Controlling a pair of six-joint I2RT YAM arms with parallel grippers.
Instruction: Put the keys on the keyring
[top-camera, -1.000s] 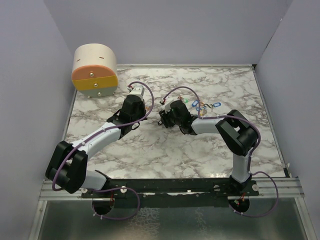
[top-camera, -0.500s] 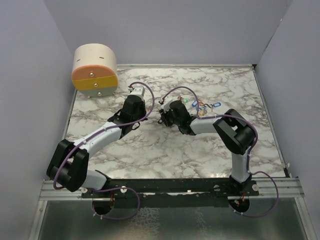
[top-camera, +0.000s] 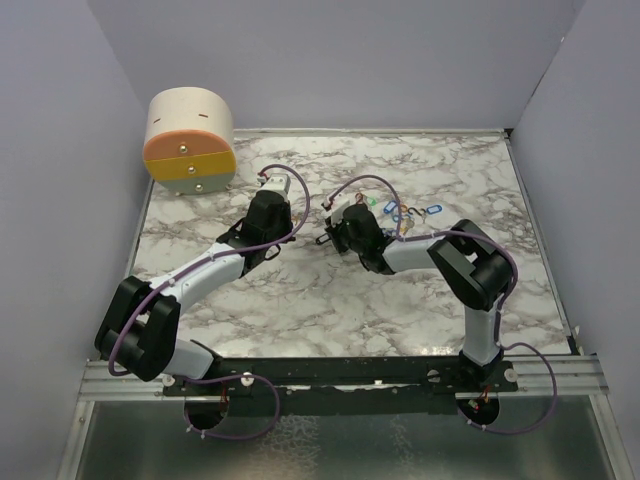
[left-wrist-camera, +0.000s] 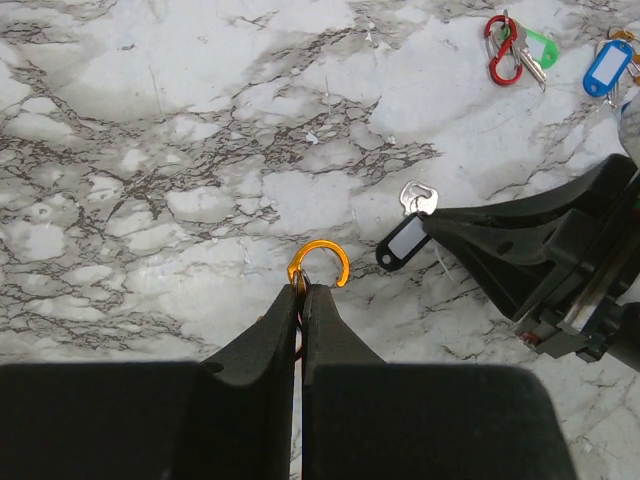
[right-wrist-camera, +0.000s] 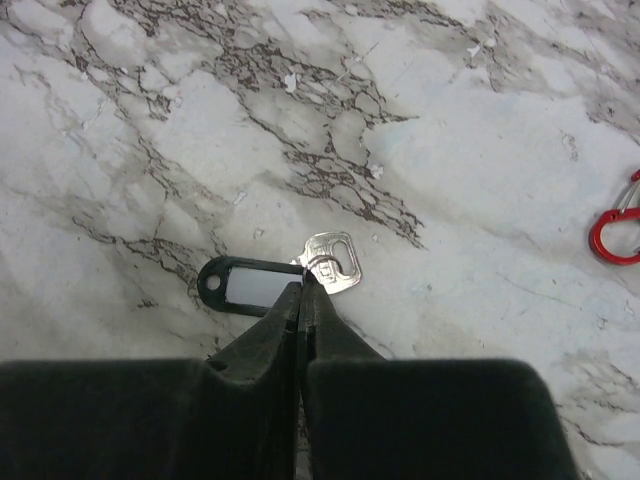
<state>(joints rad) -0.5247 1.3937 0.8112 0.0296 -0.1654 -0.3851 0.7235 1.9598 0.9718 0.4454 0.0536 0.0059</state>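
Observation:
My left gripper (left-wrist-camera: 302, 290) is shut on an orange hook-shaped keyring (left-wrist-camera: 320, 264), whose open loop sticks out past the fingertips well above the marble table (left-wrist-camera: 150, 150). Right of it lies a silver key (left-wrist-camera: 418, 196) with a black tag (left-wrist-camera: 404, 240). My right gripper (right-wrist-camera: 302, 286) is shut on the small ring that joins this key (right-wrist-camera: 336, 262) to its tag (right-wrist-camera: 240, 283). In the top view the two grippers, left (top-camera: 280, 188) and right (top-camera: 327, 236), stand close together mid-table. More keys (top-camera: 405, 211) lie just beyond.
A red carabiner (left-wrist-camera: 500, 48) with a green tag (left-wrist-camera: 541, 46) and a blue tag (left-wrist-camera: 607, 68) lie at the far right of the left wrist view. A round beige and orange drawer box (top-camera: 190, 140) stands at the back left corner.
My right gripper has closed from part open onto the ring of the black-tagged key. The left gripper has stayed shut on the orange keyring and has barely moved.

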